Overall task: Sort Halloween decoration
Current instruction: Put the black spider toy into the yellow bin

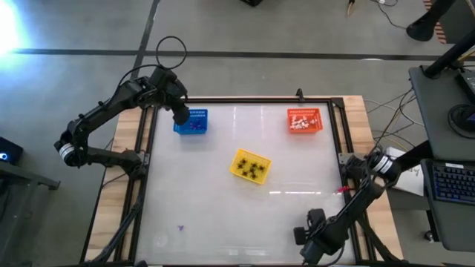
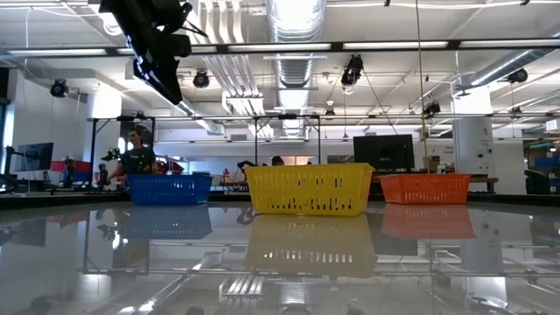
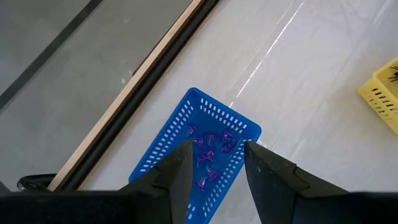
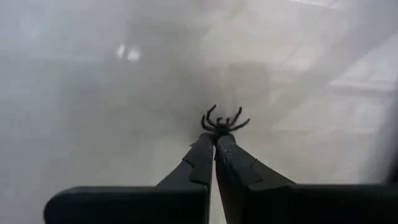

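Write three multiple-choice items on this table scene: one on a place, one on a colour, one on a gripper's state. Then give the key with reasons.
1. Where does the left gripper hang?
A. above the small blue plastic basket
B. above the orange plastic basket
C. beside the right arm

2. What colour is the middle basket in the low view?
A. blue
B. yellow
C. orange

3. What is the right gripper doing?
A. standing open
B. shut on nothing
C. shut on a tiny black toy spider

Key: 1 A, purple bits in the blue basket show between its fingers. 2 B, the yellow plastic basket stands between the others. 3 C, the spider's legs fan out from the closed fingertips.
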Tool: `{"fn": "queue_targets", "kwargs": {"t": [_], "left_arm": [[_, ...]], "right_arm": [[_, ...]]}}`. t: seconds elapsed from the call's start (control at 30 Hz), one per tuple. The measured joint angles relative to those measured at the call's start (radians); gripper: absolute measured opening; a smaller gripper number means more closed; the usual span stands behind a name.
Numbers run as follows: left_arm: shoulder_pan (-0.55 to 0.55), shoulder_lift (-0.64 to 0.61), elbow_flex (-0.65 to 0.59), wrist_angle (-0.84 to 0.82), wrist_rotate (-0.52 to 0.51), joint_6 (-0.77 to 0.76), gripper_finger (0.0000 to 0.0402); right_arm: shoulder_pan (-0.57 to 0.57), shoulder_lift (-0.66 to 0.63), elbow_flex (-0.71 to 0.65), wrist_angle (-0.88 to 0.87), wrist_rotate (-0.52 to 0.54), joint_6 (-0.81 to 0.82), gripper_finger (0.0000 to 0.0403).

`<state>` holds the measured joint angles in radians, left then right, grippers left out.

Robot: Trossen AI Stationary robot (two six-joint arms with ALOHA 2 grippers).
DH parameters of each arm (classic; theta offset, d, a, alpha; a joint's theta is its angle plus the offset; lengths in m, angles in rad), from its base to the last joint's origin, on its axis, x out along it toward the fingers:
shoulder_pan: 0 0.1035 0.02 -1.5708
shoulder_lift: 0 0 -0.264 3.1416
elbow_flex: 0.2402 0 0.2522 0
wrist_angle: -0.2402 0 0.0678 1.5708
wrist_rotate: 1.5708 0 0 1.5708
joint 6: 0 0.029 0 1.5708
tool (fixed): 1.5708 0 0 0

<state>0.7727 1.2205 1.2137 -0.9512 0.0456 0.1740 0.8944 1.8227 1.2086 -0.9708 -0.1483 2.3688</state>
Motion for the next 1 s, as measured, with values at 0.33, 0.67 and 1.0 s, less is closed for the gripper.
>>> {"fn": "queue_targets", "kwargs": {"t": [0.33, 0.67, 1.0], "left_arm": [[0.000, 0.000, 0.000, 0.000, 0.000, 0.010, 0.0127], [0.000, 0.000, 0.000, -0.003, 0.000, 0.008, 0.0127], [0.000, 0.000, 0.000, -0.004, 0.000, 0.008, 0.0127]], "right_arm": [[0.002, -0.010, 0.018, -0.011, 0.002, 0.002, 0.0008], [0.013, -0.014, 0.059, -0.050, 0.021, 0.002, 0.0009], [0.013, -0.015, 0.046, -0.041, 0.018, 0.017, 0.0050]]}}
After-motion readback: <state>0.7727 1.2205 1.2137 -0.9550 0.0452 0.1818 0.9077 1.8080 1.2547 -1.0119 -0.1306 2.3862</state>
